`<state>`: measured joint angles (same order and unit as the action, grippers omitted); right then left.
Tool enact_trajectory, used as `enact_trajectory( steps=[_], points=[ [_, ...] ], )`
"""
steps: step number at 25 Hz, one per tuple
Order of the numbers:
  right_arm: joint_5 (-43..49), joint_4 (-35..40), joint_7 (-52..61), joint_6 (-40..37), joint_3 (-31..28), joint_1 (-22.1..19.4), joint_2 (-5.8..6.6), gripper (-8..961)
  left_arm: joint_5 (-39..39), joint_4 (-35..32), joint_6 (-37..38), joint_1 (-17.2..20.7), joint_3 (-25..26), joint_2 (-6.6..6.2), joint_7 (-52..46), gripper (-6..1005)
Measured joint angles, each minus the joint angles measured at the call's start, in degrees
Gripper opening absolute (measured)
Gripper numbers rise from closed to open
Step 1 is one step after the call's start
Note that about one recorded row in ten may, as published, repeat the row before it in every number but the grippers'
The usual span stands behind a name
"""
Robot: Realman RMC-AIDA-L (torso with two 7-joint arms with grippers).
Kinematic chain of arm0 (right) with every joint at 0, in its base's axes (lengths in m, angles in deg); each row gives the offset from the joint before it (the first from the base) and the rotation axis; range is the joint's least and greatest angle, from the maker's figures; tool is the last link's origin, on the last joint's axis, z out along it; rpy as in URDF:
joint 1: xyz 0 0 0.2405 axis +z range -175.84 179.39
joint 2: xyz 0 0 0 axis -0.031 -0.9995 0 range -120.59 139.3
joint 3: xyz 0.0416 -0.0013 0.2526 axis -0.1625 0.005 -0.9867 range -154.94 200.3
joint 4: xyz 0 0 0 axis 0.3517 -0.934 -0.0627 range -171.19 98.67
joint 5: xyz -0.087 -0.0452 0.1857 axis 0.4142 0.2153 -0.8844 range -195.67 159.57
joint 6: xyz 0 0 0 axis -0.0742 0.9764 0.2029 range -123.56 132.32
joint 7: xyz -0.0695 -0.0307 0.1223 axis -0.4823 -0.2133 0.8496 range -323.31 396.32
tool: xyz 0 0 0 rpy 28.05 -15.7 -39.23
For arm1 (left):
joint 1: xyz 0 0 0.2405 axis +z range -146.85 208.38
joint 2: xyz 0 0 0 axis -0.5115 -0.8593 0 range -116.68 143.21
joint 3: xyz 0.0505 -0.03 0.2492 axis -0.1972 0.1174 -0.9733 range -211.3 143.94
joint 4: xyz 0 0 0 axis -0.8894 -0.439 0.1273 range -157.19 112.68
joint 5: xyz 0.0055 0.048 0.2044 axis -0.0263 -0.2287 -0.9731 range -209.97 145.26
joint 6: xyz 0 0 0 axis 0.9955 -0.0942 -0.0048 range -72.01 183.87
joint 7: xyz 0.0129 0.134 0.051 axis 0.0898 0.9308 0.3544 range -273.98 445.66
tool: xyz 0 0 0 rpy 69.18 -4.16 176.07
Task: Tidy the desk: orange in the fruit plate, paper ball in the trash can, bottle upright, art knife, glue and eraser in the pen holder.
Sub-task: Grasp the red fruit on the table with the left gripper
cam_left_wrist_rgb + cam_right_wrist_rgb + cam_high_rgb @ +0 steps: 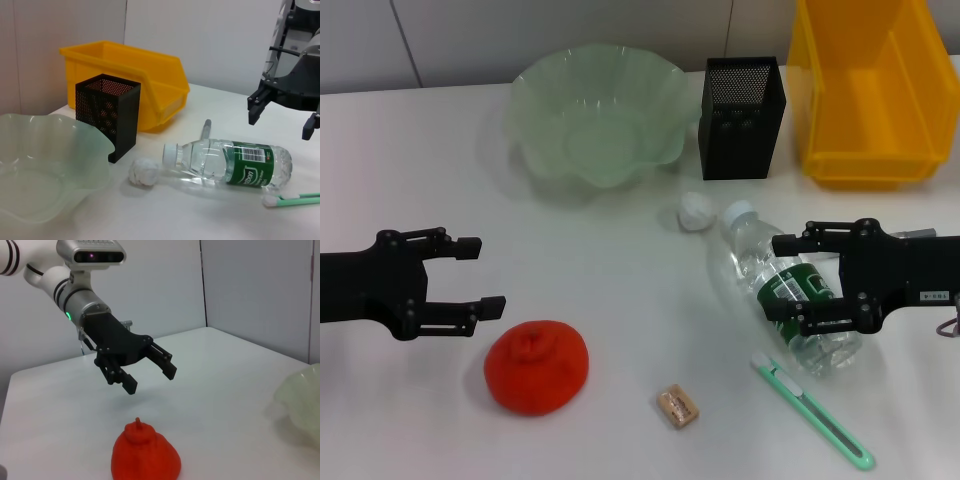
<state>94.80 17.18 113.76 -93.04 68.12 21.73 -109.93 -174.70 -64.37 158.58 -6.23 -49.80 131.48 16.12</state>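
Nothing is looking tidied yet. Your left gripper [480, 274] is hovering wide open at middle left of the head view, just above the orange [536, 366], which is sitting low and left of centre, well apart from the plate [542, 150] at top centre. Your right gripper [778, 277] is spreading wide over the bottle [770, 277], which is lying on its side at middle right. The paper ball [695, 211] is resting by the bottle's cap, the eraser [678, 407] is waiting at bottom centre, and the knife [812, 411] is lying at lower right. The holder [741, 118] and bin [866, 90] are standing along the top right. I'm not making out any glue.
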Motion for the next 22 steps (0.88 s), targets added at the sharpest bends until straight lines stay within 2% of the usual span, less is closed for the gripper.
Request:
enact_trajectory(
  steps=[12,15,22],
  points=[
    [0.16,0.37,0.43,-1.01,-0.53,0.07,0.33,787,0.03,0.01,1.81,0.0,-1.39,-0.04,-0.21,833],
    [0.19,0.87,1.12,-1.45,-0.61,0.26,0.43,787,0.07,1.91,2.05,0.27,-4.0,0.22,-0.26,833],
    [0.24,1.49,2.16,-1.77,-0.32,0.42,0.45,786,0.07,4.41,0.49,1.49,-4.88,0.29,2.05,833]
  ],
)
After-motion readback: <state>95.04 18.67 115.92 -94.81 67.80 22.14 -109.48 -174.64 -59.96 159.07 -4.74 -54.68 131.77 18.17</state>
